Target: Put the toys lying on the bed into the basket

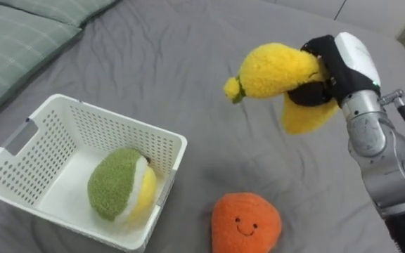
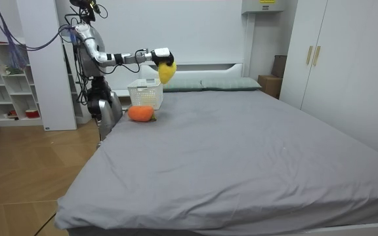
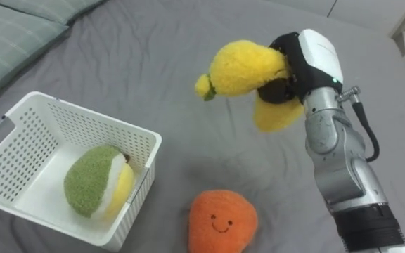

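Orange plush (image 1: 245, 223) at 6 o'clock, uncollected. Right hand (image 1: 343, 67) clamps banana plush (image 1: 273, 69) aloft at 1, prob to clear basket (image 1: 129, 123) rim at 8.

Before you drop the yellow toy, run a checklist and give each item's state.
1. Grip: right hand is curled round the yellow toy: ok.
2. Toy lifted off the bed: it hangs in the air: ok.
3. Toy over the basket: it is to the basket's right, above bare bed: not ok.
4. Room in the basket: the green toy lies at its right side, the left part is free: ok.
5. Bed cleared: the orange toy lies on the bed beside the basket: not ok.
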